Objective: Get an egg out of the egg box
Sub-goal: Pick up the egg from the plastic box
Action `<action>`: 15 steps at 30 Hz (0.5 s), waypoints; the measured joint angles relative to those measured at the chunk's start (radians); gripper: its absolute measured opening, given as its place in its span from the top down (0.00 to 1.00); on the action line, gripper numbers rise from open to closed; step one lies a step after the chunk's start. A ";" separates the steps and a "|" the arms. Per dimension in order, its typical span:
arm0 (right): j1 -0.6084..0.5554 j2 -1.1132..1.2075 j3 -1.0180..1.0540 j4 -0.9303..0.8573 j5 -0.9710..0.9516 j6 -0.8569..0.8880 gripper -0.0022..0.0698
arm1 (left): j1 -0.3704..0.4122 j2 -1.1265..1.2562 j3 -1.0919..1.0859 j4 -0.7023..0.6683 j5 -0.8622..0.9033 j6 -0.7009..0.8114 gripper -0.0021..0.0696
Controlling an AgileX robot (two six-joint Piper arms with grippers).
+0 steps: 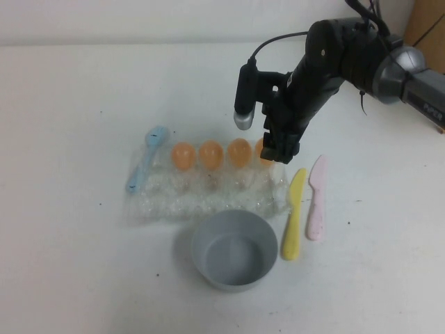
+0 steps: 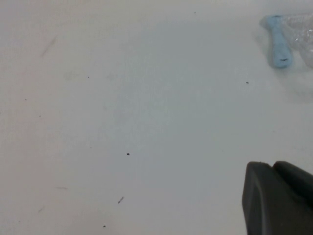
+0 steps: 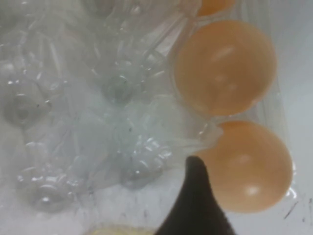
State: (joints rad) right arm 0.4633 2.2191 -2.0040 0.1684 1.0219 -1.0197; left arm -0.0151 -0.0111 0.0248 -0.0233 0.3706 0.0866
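The clear egg box [image 1: 208, 198] lies mid-table with four orange-tan eggs in its far row. My right gripper [image 1: 279, 149] is open and low over the rightmost egg [image 1: 260, 149], which it partly hides. In the right wrist view one dark finger [image 3: 195, 205] stands close against that egg [image 3: 249, 166], on the side facing the box's empty cups. The other finger is out of view. A second egg [image 3: 225, 66] sits in the adjoining cup. My left gripper [image 2: 275, 167] is shut and empty over bare table, off to the left of the box and outside the high view.
A grey bowl [image 1: 197, 240] stands in front of the egg box. A yellow knife [image 1: 293, 216] and a pink knife [image 1: 316, 198] lie to the right of the box. A light blue spoon [image 1: 146, 158] lies at its left end and also shows in the left wrist view [image 2: 279, 46].
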 joint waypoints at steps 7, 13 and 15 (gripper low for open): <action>0.000 0.026 -0.004 -0.001 -0.028 -0.002 0.35 | 0.000 0.000 0.000 0.000 0.000 0.000 0.98; 0.000 0.045 -0.004 -0.002 -0.028 -0.004 0.35 | 0.000 0.000 0.000 0.000 0.000 0.000 0.98; 0.000 0.045 -0.004 -0.002 -0.029 -0.004 0.38 | 0.000 0.000 0.000 0.000 0.000 0.000 0.98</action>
State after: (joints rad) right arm 0.4633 2.2644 -2.0079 0.1662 0.9934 -1.0237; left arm -0.0151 -0.0111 0.0248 -0.0233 0.3706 0.0866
